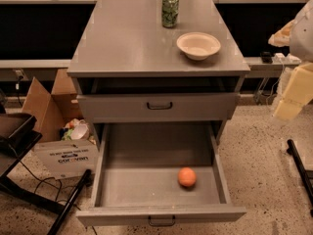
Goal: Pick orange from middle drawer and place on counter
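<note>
The orange [187,176] lies on the floor of the middle drawer [117,185], right of centre and near its front. The drawer is pulled fully out, and its small dark handle shows at the bottom edge. The counter [127,38] is the grey cabinet top above it. My arm and gripper [292,93] show as cream and white parts at the right edge of the view. They hang beside the cabinet at about counter height, well above and to the right of the orange, touching nothing.
A green can [170,10] stands at the counter's back and a white bowl [198,45] sits at its right. The shallower drawer front [159,105] is above the open drawer. Cardboard boxes [49,102] and a black stand [14,131] are left; a black bar [301,165] lies right.
</note>
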